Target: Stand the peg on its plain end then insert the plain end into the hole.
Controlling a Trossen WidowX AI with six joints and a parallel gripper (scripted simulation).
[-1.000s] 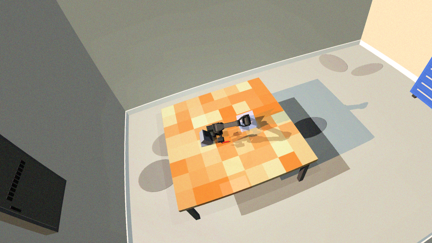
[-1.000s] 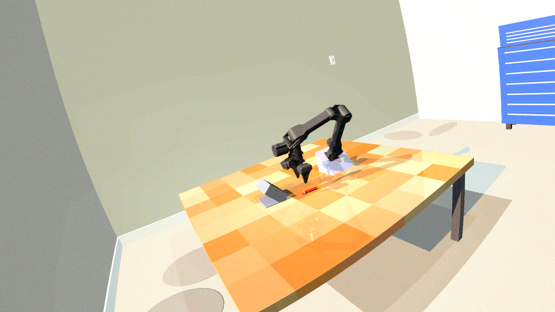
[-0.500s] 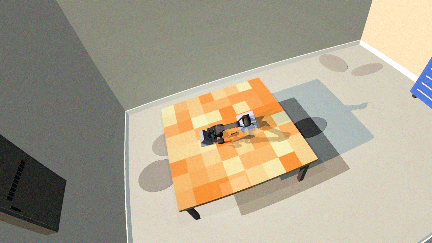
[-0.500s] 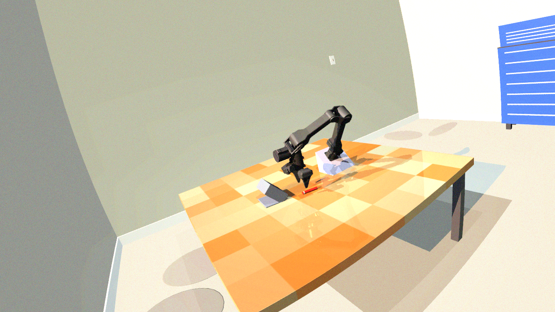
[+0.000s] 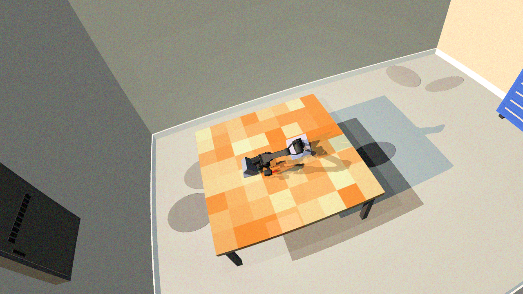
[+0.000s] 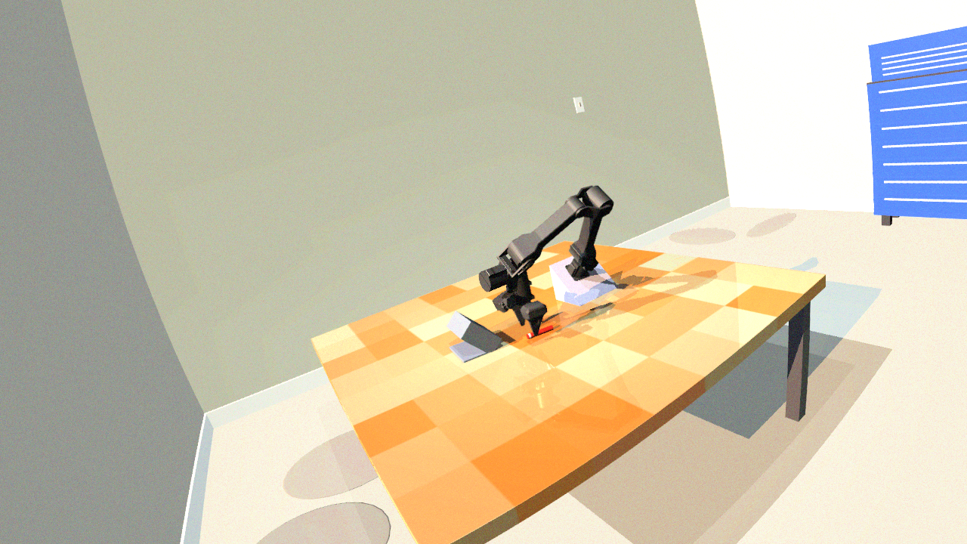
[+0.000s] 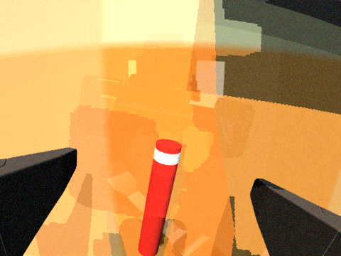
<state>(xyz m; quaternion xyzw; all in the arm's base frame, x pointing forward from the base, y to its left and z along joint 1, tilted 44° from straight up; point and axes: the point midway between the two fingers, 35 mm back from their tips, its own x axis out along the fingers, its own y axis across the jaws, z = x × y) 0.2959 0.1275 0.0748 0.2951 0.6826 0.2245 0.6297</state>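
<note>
The red peg (image 5: 275, 171) (image 6: 542, 331) (image 7: 159, 195) lies flat on the table (image 5: 252, 232) (image 6: 554, 466), with its white-banded end towards the sloped panel (image 5: 251, 166) (image 6: 482, 332). My gripper (image 6: 528, 327) (image 7: 167, 174) is open and points down, low over the peg. In the wrist view one finger stands on each side of the peg with a gap, and the peg's banded end is between the fingertips. The plain end is near the lower edge of that view. In the top view the arm hides part of the panel. The hole is not visible in the top and exterior views.
The arm stands on a pale block (image 5: 307, 139) (image 6: 566, 287) behind the peg, on the side away from the panel. The sloped panel stands close to the gripper. A blue cabinet (image 5: 513, 104) (image 6: 919, 155) is far off on the floor.
</note>
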